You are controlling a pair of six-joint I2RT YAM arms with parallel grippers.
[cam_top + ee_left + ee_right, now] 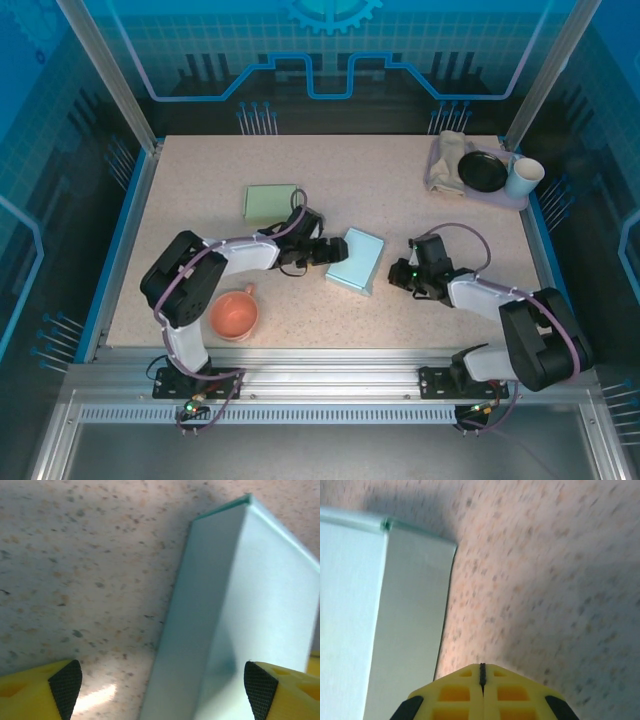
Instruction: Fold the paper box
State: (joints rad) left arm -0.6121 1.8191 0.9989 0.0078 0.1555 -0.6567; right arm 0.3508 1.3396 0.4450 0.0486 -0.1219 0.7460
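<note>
The light blue paper box (356, 260) stands folded near the table's middle. My left gripper (325, 252) sits against its left side, wide open; in the left wrist view the box (240, 610) reaches between the yellow fingers (270, 687), with its edge and side wall in the gap and neither pad touching. My right gripper (398, 275) is shut with nothing in it, a short way to the right of the box. The right wrist view has the box (375, 620) at the left and the closed fingertips (481, 672) low over bare table.
A flat pale green sheet (272, 203) lies behind the left arm. An orange cup (234, 314) stands at the near left. At the far right a tray (500, 196) carries a black dish (483, 171), a light blue cup (523, 177) and a cloth (447, 152).
</note>
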